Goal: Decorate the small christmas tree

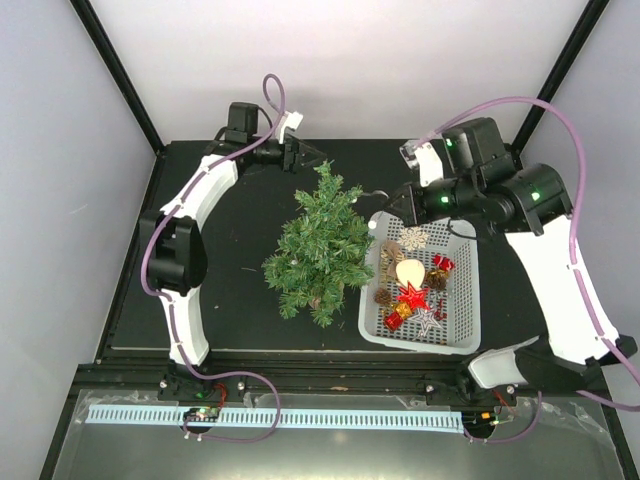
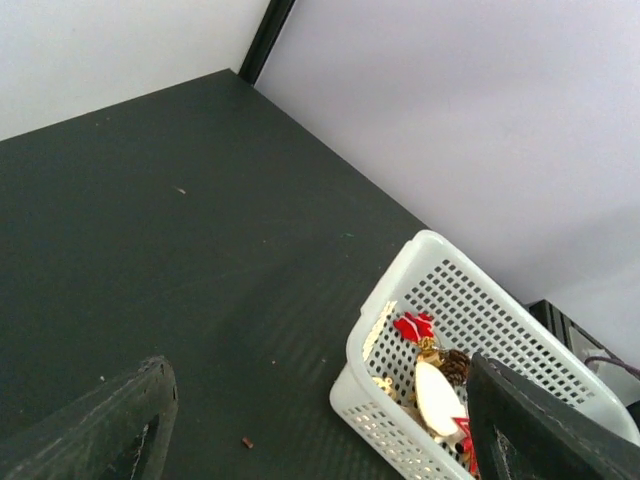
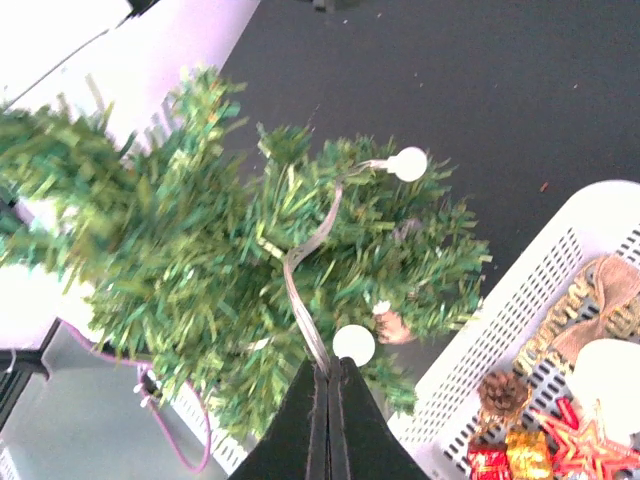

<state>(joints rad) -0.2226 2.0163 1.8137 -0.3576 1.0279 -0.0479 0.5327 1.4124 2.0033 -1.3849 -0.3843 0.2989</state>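
Observation:
The small christmas tree [image 1: 320,240] is at the table's middle, its tip pointing to the back; it fills the right wrist view [image 3: 200,270]. My right gripper [image 1: 392,200] is at the tree's right side, between tree and basket. It [image 3: 328,368] is shut on a thin grey light wire [image 3: 300,290] with round white bulbs [image 3: 408,163] that drapes over the branches. My left gripper [image 1: 305,155] hovers just behind the tree's tip, open and empty; in its wrist view [image 2: 315,400] bare table and part of the basket lie between the fingers [image 2: 110,425].
A white basket [image 1: 372,318] stands right of the tree, holding a cream bulb [image 1: 410,270], red star [image 1: 412,297], snowflake, gift boxes and pine cones. It shows in the left wrist view [image 2: 420,250] and right wrist view [image 3: 520,300]. White walls enclose the black table.

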